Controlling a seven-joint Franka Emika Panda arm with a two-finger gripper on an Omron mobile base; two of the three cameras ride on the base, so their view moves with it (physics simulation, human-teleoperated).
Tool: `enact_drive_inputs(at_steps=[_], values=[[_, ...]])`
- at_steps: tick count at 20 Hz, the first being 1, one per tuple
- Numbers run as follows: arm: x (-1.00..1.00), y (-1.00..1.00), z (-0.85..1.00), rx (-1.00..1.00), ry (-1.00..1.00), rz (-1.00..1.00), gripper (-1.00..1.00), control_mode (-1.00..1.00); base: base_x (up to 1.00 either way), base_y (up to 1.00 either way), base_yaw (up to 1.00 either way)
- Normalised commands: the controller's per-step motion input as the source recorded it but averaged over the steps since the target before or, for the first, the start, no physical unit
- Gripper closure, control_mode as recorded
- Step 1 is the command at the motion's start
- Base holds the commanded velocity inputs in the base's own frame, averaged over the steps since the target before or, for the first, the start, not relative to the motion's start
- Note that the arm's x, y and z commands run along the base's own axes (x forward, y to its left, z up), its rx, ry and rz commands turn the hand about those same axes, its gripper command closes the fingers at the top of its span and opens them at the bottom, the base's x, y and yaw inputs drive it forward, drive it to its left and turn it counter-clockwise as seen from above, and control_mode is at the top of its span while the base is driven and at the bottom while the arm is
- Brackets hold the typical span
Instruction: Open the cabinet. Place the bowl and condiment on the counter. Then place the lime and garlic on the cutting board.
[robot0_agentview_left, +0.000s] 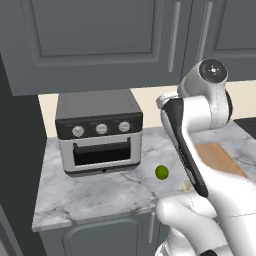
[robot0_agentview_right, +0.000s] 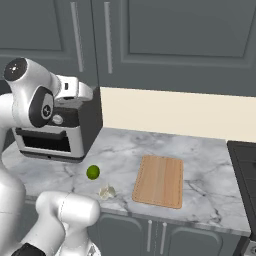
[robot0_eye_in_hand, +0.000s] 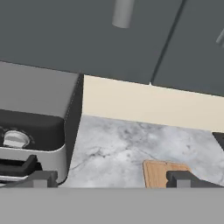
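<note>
- The cabinet (robot0_agentview_right: 170, 30) hangs over the counter (robot0_agentview_right: 200, 150) with its dark grey panelled doors flush — closed — and its long bar handles (robot0_agentview_right: 107, 35) upright side by side at the meeting edges.
- The cutting board (robot0_agentview_right: 159, 180) lies flat on the marble toward the front edge, right of the middle in the right base view, with nothing on it.
- The lime (robot0_agentview_right: 93, 172) sits on the counter to the left of the board, apart from it, in front of the toaster oven (robot0_agentview_left: 99, 132).
- The garlic (robot0_agentview_right: 106, 191) lies just beside the lime, nearer the counter's front edge; the two do not touch. In the left base view it peeks out from behind the arm's forearm.
- The toaster oven stands at the back left of the counter under the cabinet, three knobs across its dark front.
- A dark cooktop edge (robot0_agentview_right: 245, 165) shows at the far right of the counter.
- The gripper (robot0_eye_in_hand: 111, 179) is held up in the air, level with the toaster oven's upper part, looking toward the cream back wall (robot0_eye_in_hand: 148, 103) and the underside of the cabinet doors.
- Its jaws stand wide apart — one dark fingertip (robot0_eye_in_hand: 41, 178) low at the left of the hand view, the other low at the right over the board's corner — with nothing between them.
</note>
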Motion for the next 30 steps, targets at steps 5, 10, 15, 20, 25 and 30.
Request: enact_drive_inputs(at_steps=[5,10,15,20,25,30], values=[[0.00,-0.14,0.48,0.07,-0.02,0.00,-1.00,-1.00,0.00,0.00,0.00],[0.00,0.01,0.19,0.00,-0.05,0.02,-1.00,-1.00,0.00,0.00,0.00],[-0.02,0.00,0.46,-0.01,-0.18,0.07,-1.00,-1.00,0.00,0.00,0.00],[0.27,0.11,0.39,0.00,-0.19,0.02,-1.00,-1.00,0.00,0.00,0.00],[0.32,0.37,0.19,-0.01,-0.04,-0.05,-1.00,-1.00,0.00,0.00,0.00],[0.21,0.02,0.04,0.00,-0.04,-0.01,-1.00,-1.00,0.00,0.00,0.00]])
